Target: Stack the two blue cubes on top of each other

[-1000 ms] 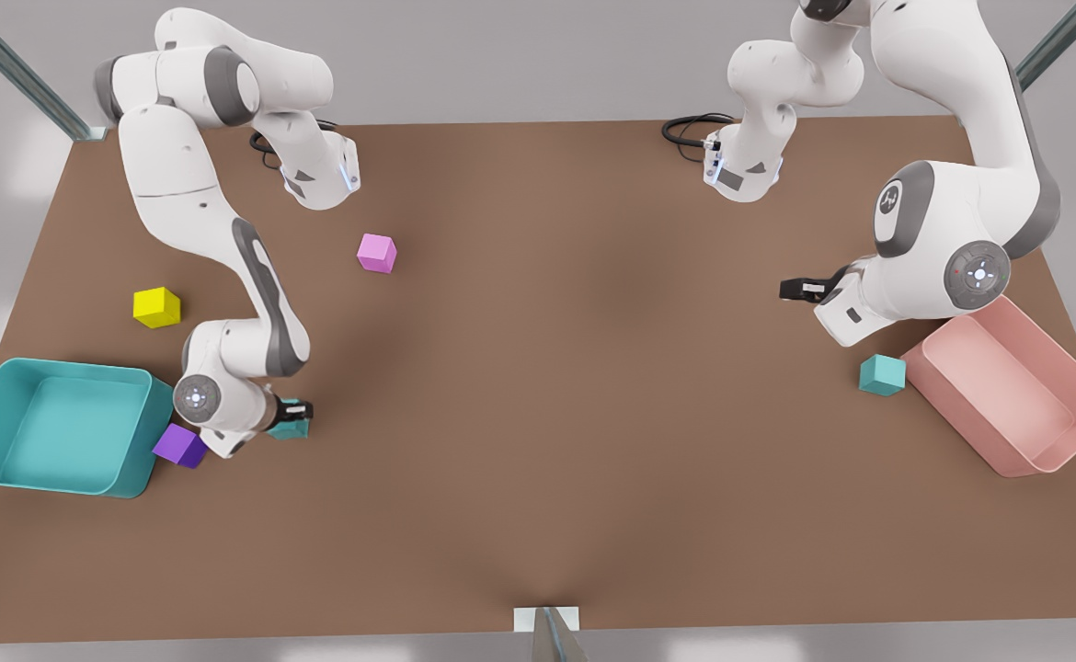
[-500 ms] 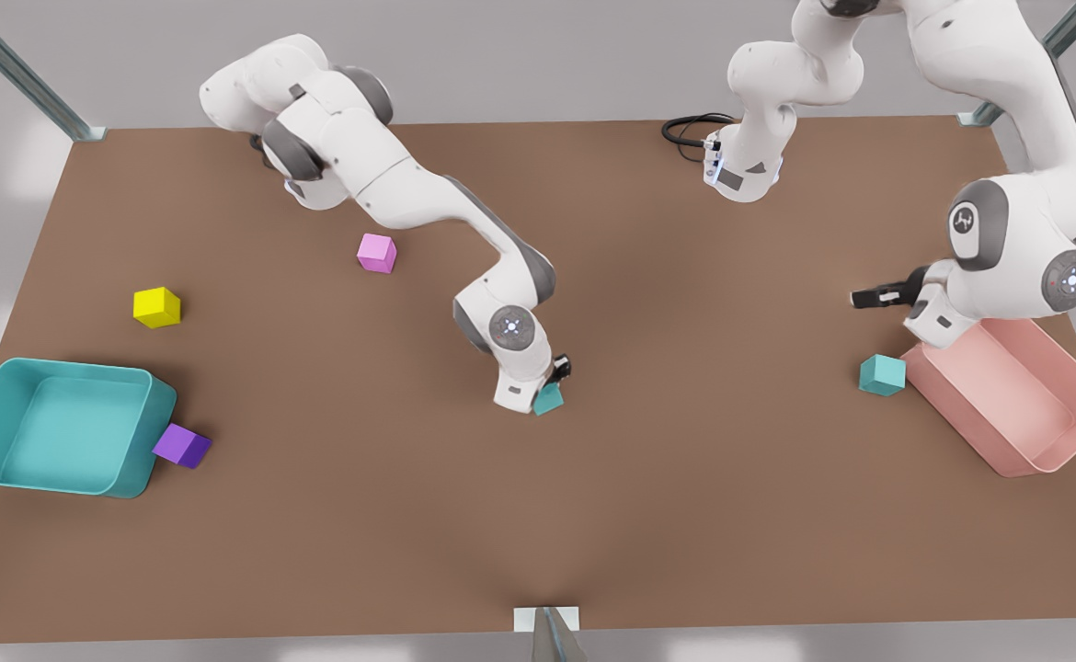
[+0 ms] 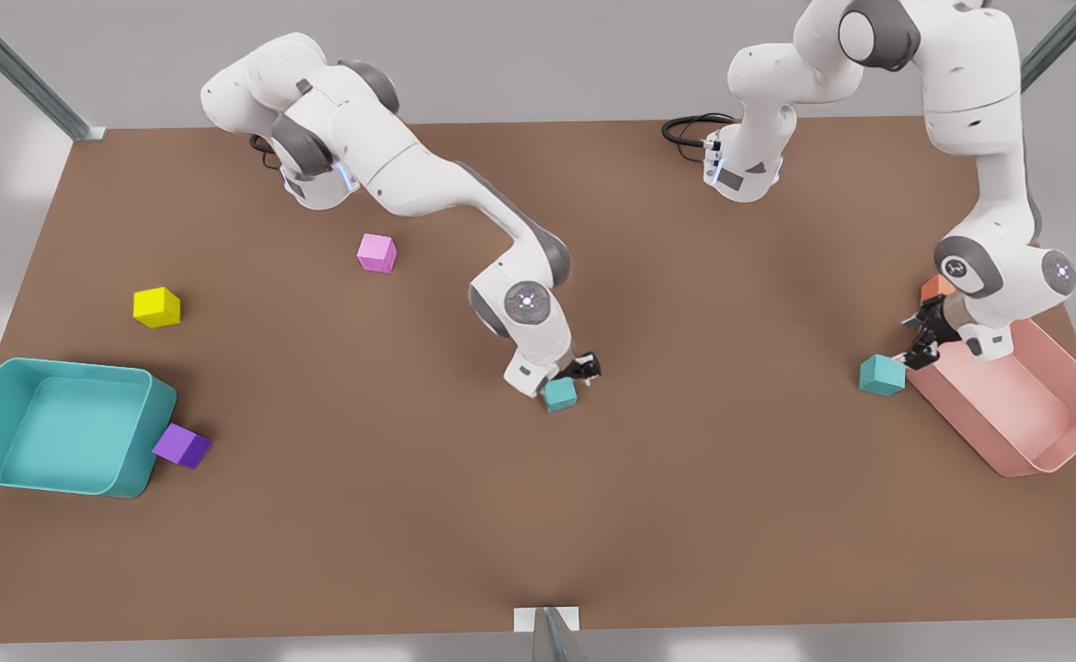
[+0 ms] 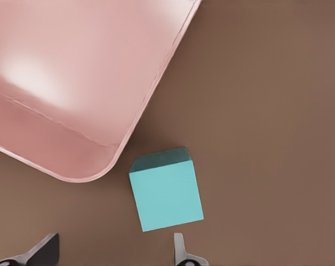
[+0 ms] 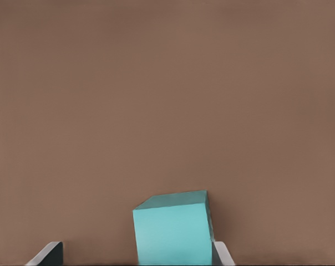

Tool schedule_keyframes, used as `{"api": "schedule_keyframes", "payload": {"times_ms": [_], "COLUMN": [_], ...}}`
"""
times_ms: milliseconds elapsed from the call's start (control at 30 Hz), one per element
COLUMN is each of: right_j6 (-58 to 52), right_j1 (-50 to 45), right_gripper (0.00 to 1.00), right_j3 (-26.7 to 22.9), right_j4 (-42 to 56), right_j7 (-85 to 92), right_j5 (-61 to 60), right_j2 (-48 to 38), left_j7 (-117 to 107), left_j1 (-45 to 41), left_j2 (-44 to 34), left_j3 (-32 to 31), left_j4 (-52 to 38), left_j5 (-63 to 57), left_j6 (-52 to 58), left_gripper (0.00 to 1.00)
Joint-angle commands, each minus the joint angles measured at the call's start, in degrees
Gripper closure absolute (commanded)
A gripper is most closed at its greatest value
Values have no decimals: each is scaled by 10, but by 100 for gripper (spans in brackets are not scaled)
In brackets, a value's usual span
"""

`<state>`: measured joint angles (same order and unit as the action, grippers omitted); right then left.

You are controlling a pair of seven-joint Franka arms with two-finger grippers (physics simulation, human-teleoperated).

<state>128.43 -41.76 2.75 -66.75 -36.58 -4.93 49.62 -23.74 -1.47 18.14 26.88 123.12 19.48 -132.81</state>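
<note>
Mid cube [image 3: 559,393]: we logged it flat on the table [image 3: 409,515], near the centre.
Right gripper [image 3: 584,368]: low over the mid cube, fingers spread wider than the cube, one finger just beside a face.
Far cube [image 3: 882,375]: on the table, just beside the pink bin [image 3: 956,418].
Left gripper [image 3: 920,349]: above the far cube, fingers spread, nothing held.
Handling: we judged both cubes light, rigid and smooth; best pinched on two opposite flat faces.

No readable text, labels, brands or numbers anywhere; the only marks showing are small round emblems on both arms' joint covers in the front view, and I'm not making out any characters in them
</note>
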Motion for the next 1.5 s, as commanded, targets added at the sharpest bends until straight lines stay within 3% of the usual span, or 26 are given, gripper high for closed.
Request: {"api": "schedule_keyframes", "payload": {"times_ms": [0,100,167,267,433,567,1033,1067,1100,1200,1267,1367,1400,1467], "right_j6": [-134,-378,-461,-469,-560,-549,-545,-545,-546,-545,-545,-545,-545,-545], "right_j1": [17,109,203,288,289,295,302,302,302,302,302,302,302,302], "right_gripper": [0,0,0,0,0,0,0,0,0,0,0,0,0,0], "right_j3": [4,-1,-5,-4,-2,-1,-1,0,-1,-1,-1,-2,-2,-3], "right_j4": [-1,-2,-3,-10,-15,-90,-94,-94,-94,-94,-94,-94,-94,-93], "right_j7": [-149,-12,133,302,393,407,408,408,408,409,410,410,410,410], "right_j5": [-10,-51,-19,95,135,135,139,139,139,139,138,138,139,142], "right_j2": [-50,-151,-154,-147,-287,-381,-384,-384,-384,-383,-382,-382,-382,-384], "left_j7": [-198,-198,-198,-198,-198,-198,-198,-197,-198,-199,-223,-229,-234,-310], "left_j1": [0,7,6,5,5,5,6,6,6,6,-23,-117,-132,-169], "left_j2": [25,41,45,72,80,95,132,133,132,132,80,-35,-49,-21], "left_j3": [-2,-2,-14,-25,-37,-37,-40,-40,-40,-46,-49,-50,-111,-226], "left_j4": [-5,-6,-13,-36,-36,-40,-40,-40,-40,-40,-39,-39,-55,-131], "left_j5": [25,31,35,35,34,35,35,48,57,58,57,32,28,-101], "left_j6": [-68,-73,-74,-74,-74,-74,-78,-80,-85,-85,-57,72,106,134], "left_gripper": [0,0,0,0,0,0,0,13,45,65,66,65,65,65]}}
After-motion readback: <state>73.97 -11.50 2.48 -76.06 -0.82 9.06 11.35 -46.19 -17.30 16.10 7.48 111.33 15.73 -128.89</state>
